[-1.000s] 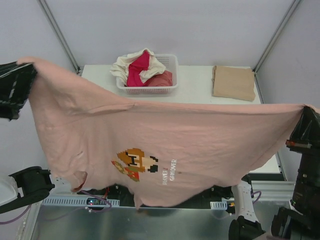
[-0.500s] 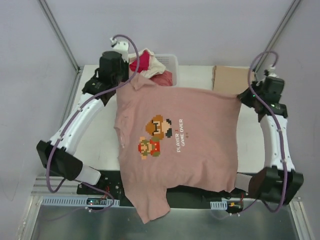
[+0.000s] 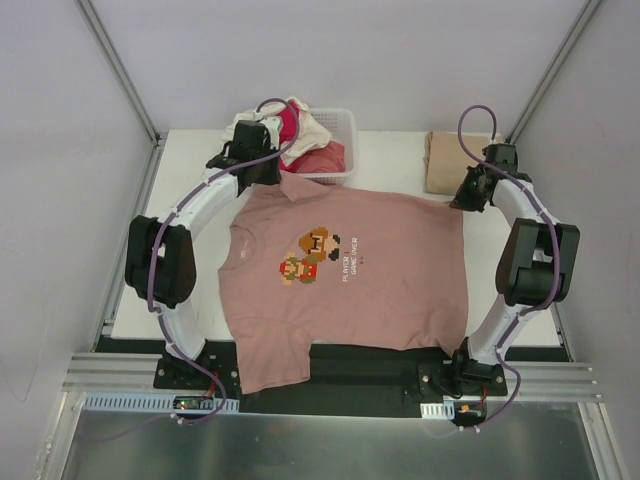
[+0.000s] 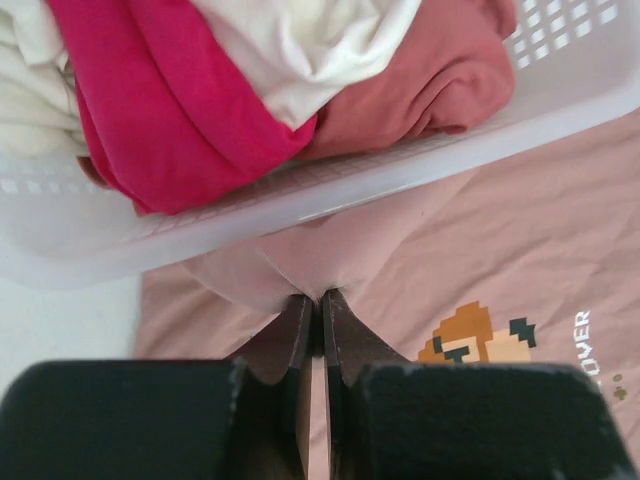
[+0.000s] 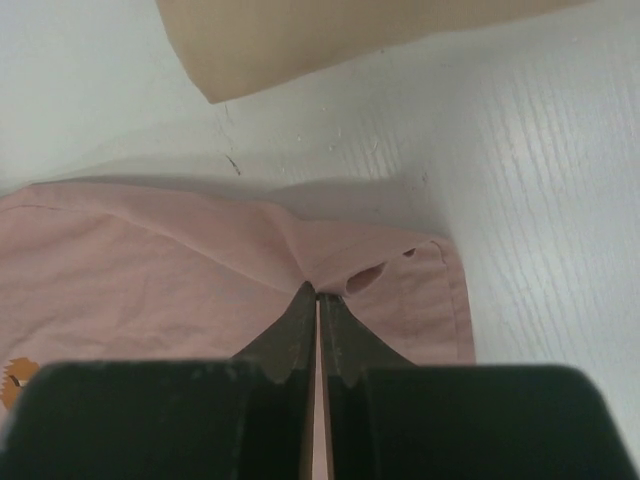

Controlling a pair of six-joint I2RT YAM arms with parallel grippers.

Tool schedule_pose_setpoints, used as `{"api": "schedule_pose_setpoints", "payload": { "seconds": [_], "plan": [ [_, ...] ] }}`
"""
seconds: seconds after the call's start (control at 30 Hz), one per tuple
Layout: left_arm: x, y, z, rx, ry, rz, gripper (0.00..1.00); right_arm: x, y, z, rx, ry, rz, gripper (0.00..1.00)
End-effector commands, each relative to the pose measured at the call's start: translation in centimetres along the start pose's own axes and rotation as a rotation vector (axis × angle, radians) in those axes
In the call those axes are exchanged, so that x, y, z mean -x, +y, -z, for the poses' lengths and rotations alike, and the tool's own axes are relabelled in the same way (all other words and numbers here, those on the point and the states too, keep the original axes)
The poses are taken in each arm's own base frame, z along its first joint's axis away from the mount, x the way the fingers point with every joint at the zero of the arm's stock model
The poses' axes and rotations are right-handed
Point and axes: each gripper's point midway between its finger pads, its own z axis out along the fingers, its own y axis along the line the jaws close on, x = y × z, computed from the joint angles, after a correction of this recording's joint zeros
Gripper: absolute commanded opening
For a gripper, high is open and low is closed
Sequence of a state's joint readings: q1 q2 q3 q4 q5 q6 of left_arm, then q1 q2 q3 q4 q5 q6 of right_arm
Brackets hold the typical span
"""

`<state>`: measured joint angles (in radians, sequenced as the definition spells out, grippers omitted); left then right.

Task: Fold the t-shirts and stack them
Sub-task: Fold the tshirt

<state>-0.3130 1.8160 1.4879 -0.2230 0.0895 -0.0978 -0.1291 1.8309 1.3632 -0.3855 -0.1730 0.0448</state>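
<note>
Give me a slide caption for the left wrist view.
Left wrist: the left fingers pinched shut on the dusty-pink t-shirt, beside the white basket of unfolded tees.

A dusty-pink t-shirt (image 3: 380,290) lies spread out, front up, across the middle of the table (image 3: 190,210), its pixel-game print (image 3: 310,257) showing. Its two far corners are pinched into small raised folds, and one sleeve hangs over the table's near edge. A tan t-shirt (image 3: 440,160) lies folded flat at the far right, just beyond the pink one. A cream t-shirt (image 4: 300,50), a magenta t-shirt (image 4: 170,110) and a coral t-shirt (image 4: 430,70) sit crumpled together in the basket (image 4: 560,90).
</note>
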Motion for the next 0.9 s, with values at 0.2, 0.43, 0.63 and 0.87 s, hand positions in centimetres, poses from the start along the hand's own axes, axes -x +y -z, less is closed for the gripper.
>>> {"api": "schedule_pose_setpoints", "payload": {
  "seconds": [0.2,0.43,0.63,0.87],
  "plan": [
    [2.4,-2.5,5.0,-0.102,-0.126,0.085,0.0,1.3,0.2,2.8,-0.03,-0.04,0.046,0.03],
    [-3.0,-2.1,8.6,-0.062,-0.09,0.229,0.0,-1.4,-1.3,6.1,-0.102,-0.007,0.037,0.02],
    [-6.8,-2.4,12.0,-0.073,-0.094,0.351,0.0,-3.4,-2.6,8.2,-0.174,0.04,0.031,0.02],
    [-10.6,-2.2,14.8,-0.071,-0.118,0.423,0.0,-5.7,-3.2,9.6,-0.193,0.08,0.028,0.03]
  ]
}}
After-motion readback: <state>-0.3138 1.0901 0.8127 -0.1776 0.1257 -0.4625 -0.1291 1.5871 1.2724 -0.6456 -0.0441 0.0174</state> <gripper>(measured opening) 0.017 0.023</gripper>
